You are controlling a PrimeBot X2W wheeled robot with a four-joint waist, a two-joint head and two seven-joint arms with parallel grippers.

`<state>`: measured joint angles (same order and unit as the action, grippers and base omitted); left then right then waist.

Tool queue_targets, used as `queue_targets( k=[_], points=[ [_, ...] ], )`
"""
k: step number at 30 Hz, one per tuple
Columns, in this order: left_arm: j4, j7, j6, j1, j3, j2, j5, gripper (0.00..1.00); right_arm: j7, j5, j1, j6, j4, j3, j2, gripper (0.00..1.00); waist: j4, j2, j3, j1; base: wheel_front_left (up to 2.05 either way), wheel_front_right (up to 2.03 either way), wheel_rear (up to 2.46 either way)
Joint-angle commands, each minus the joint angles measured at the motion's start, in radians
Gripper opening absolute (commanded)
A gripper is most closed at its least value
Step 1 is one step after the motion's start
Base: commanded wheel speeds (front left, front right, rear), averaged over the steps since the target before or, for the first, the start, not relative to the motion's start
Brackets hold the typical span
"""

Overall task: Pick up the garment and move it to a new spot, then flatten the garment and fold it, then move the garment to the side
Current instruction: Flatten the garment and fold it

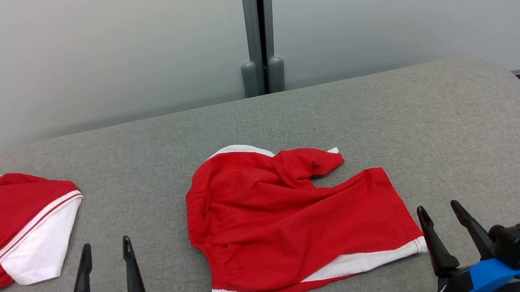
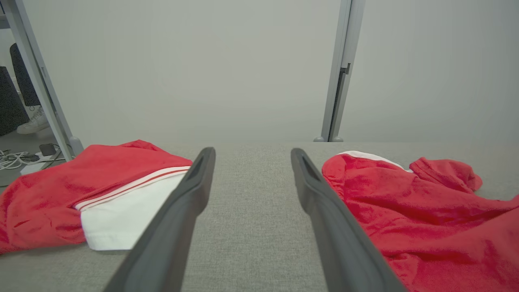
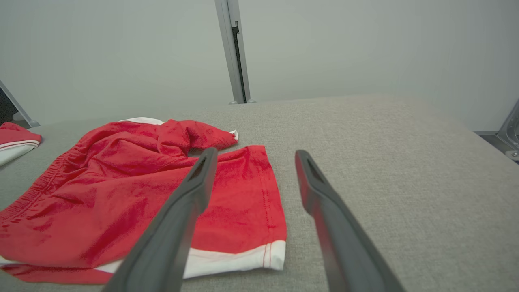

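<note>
Two hands hover at the near edge of the counter (image 1: 429, 120), each with its dark fingers spread wide and nothing between them. The left hand (image 1: 106, 243) points into the bare strip between the two pieces of clothing; the right hand (image 1: 436, 205) sits just beside the white-banded leg hem.

The garment (image 1: 286, 220), a pair of red shorts, lies near the middle of the counter, touched by neither hand. The pick-up appears not yet begun. To do it well, the left hand would likely pinch the gathered waistband on the shorts' left edge while the right hand takes the hem corner nearest it. Both layers should be caught so the cloth lifts as one sheet instead of peeling open. Raising both ends together should keep it from dragging on the counter's coarse cover.

The shorts look like a thin, soft knit that is limp and creased. The far leg is bunched and twisted over itself, while the near leg lies fairly flat. A white band with fine red stitching trims the hem. The counter is covered in grey woven fabric with rounded corners. A second red-and-white piece (image 1: 10, 227) rests well apart at the left.
</note>
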<state>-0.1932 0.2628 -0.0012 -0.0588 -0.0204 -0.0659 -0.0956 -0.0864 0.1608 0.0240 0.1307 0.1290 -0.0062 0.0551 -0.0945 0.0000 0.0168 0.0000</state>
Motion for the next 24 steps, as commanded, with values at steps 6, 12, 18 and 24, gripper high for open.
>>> queue_targets(
  k=[6, 12, 18, 24],
  points=[
    [-0.031, 0.002, -0.049, 0.002, 0.094, 0.004, 0.0, 1.0, 0.005, -0.002, -0.009, 0.0, 0.073, -0.022, 0.0, 1.0, 0.002, 0.0, 0.008, 0.0, 0.0, 0.0, 0.0],
    [-0.083, -0.012, -0.094, -0.007, 0.204, -0.002, 0.031, 1.0, -0.005, 0.006, -0.035, 0.0, 0.166, -0.04, 0.005, 1.0, 0.011, 0.0, 0.024, 0.0, 0.0, 0.0, 0.0],
    [-0.149, -0.011, -0.115, -0.002, 0.283, -0.008, 0.026, 1.0, -0.023, 0.01, -0.068, 0.0, 0.27, -0.042, 0.009, 1.0, 0.017, 0.0, 0.034, 0.0, 0.0, 0.0, 0.0],
    [-0.217, -0.008, -0.124, 0.019, 0.347, -0.011, 0.008, 1.0, -0.042, 0.021, -0.107, 0.0, 0.37, -0.029, 0.008, 1.0, 0.019, 0.0, 0.039, 0.0, 0.0, 0.0, 0.0]
  ],
)
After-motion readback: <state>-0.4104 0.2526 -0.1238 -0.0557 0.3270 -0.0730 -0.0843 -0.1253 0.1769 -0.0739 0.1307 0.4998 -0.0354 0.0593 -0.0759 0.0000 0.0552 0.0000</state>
